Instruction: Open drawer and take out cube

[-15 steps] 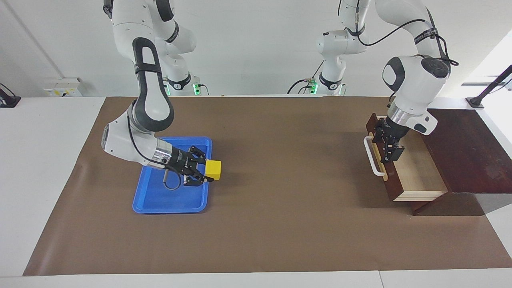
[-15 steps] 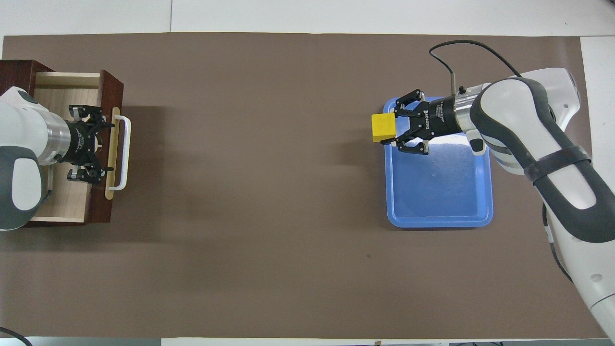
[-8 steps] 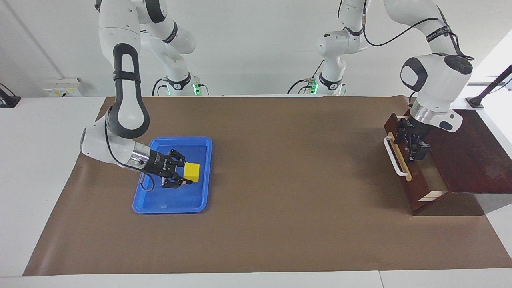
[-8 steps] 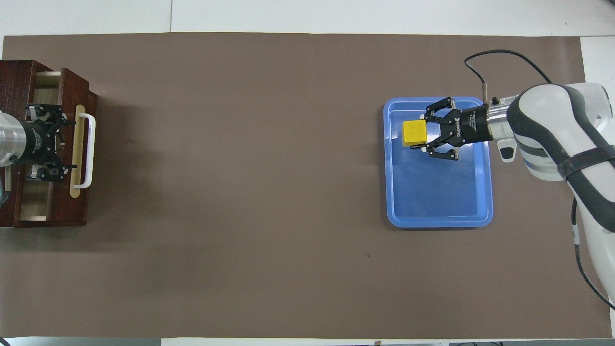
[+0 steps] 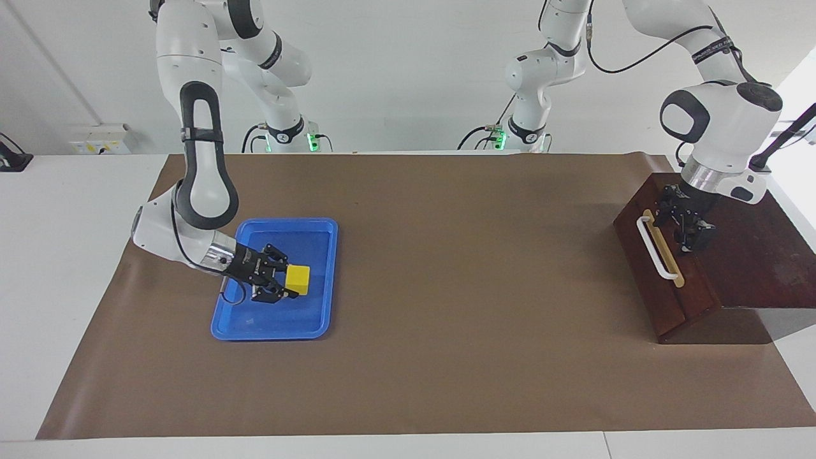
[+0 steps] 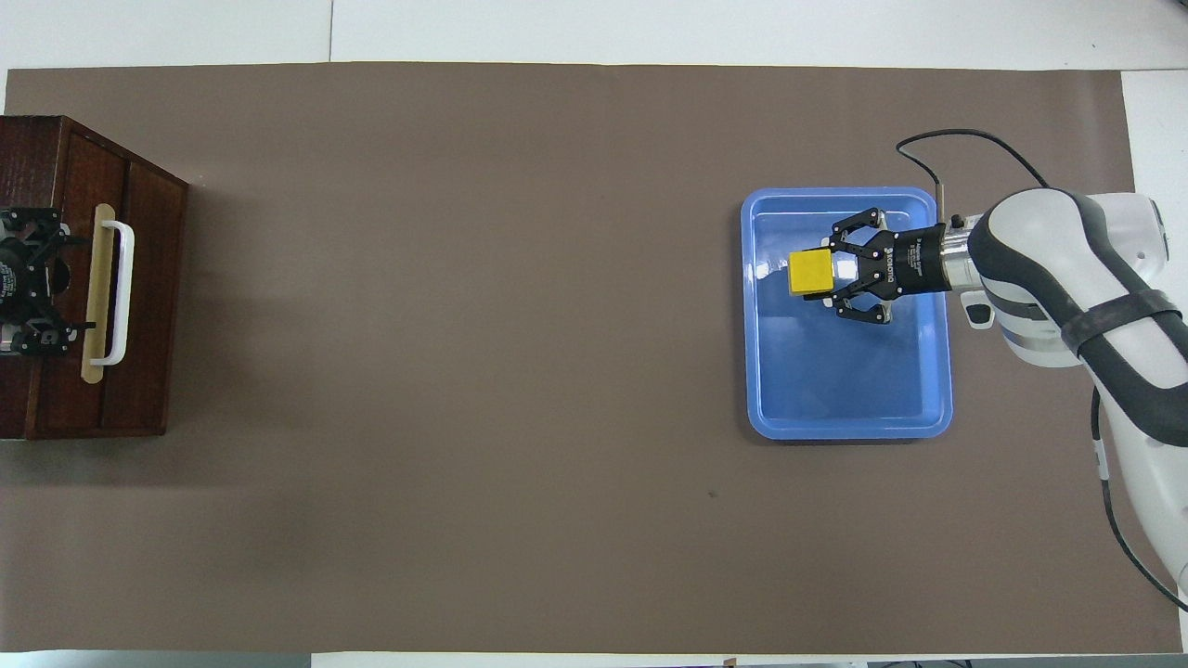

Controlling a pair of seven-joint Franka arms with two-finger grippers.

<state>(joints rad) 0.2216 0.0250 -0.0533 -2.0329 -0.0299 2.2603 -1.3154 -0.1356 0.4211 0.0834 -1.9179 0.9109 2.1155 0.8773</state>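
Facing view: small yellow cube (image 5: 298, 279) clamped in the right pincer (image 5: 285, 285), low over the blue tray (image 5: 322, 280) toward the right arm's end of the desk (image 5: 446, 287). Judged light, stiff and flat-sided, so easy to pinch across two facing sides, as here; smooth faces might slip if held loosely. Drawer (image 5: 663, 268) pushed in flush with its dark wooden box (image 5: 752, 255), white handle (image 5: 655, 248) showing. Left pincer (image 5: 692, 228) spread wide at the drawer front, gripping nothing. Overhead view: cube (image 6: 809, 274) at the right pincer (image 6: 829, 274) tip, over the tray (image 6: 845, 408) half farther from the robots. Left pincer (image 6: 32, 297) at the front of the box (image 6: 37, 158), fingers apart, handle (image 6: 116, 292) untouched.
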